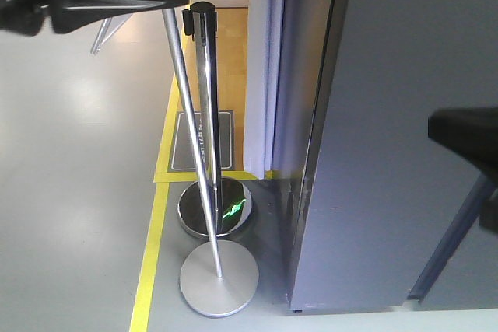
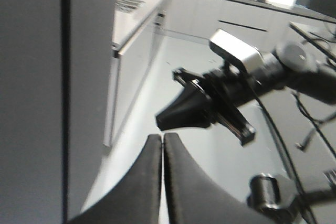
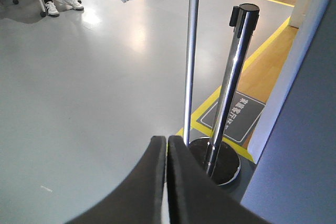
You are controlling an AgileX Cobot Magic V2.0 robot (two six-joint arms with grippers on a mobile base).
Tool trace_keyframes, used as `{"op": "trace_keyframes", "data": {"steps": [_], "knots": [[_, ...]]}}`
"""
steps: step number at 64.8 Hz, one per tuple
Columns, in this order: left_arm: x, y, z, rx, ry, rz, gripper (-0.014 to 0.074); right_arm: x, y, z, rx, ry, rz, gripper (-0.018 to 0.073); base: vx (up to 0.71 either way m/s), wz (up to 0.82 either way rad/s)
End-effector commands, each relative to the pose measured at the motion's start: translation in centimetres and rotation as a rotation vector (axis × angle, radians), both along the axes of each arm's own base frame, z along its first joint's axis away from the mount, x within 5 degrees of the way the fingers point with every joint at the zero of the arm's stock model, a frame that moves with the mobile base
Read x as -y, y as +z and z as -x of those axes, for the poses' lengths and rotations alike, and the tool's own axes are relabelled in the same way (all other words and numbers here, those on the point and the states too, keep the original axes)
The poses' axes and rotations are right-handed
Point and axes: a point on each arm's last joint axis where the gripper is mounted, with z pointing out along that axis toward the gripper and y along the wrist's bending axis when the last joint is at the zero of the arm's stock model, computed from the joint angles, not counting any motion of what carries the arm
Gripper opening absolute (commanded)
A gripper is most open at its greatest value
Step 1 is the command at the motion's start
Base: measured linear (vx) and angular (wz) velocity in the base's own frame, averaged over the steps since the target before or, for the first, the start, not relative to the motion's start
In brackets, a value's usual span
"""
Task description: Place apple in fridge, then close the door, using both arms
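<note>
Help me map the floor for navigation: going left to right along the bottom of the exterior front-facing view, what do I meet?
Yellow floor line → flat silver disc base of the leaning pole → tall dark grey fridge.

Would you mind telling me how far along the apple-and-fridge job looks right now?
Nothing here confirms a finished step: no apple shows in any view, and the fridge presents only its grey outside, so the door's state is unclear. In hand: nothing, as the left claw and right claw are both shut and empty. What remains cannot be judged.
</note>
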Motion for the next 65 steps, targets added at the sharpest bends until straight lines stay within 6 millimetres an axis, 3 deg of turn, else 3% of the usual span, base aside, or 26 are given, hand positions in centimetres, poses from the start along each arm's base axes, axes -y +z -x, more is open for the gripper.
{"op": "trace_keyframes", "data": {"steps": [1, 16, 25, 37, 47, 55, 65], "knots": [[-0.9, 1.3, 1.6, 0.070, 0.148, 0.059, -0.0007, 0.0, 1.2, 0.9, 0.086, -0.034, -0.037, -0.0003, 0.00, 0.00], [-3.0, -1.5, 2.2, 0.040, 0.457, 0.114, -0.0007, 0.0, 2.2, 3.0, 0.181, -0.060, -0.020, -0.0003, 0.00, 0.00], [-4.9, -5.8, 2.2, -0.021, 0.699, 0.113, -0.0007, 0.2, 2.2, 3.7, 0.190, -0.077, 0.019, -0.0003, 0.00, 0.00], [-5.7, -11.9, 5.2, -0.122, 0.723, 0.050, -0.0007, 0.4, 1.6, 3.9, 0.141, -0.114, 0.027, -0.0003, 0.00, 0.00], [-6.4, -16.6, 8.5, -0.181, 0.724, 0.023, -0.0007, 0.7, -2.7, 3.9, 0.061, -0.151, 0.019, -0.0003, 0.00, 0.00], [-6.9, -19.0, 10.7, -0.184, 0.724, 0.034, -0.0007, 0.9, -7.1, 4.4, 0.004, -0.184, 0.023, -0.0003, 0.00, 0.00], [-7.3, -21.3, 12.2, -0.194, 0.739, 0.039, -0.0007, 0.9, -10.5, 5.0, -0.062, -0.190, 0.025, -0.0003, 0.00, 0.00]]}}
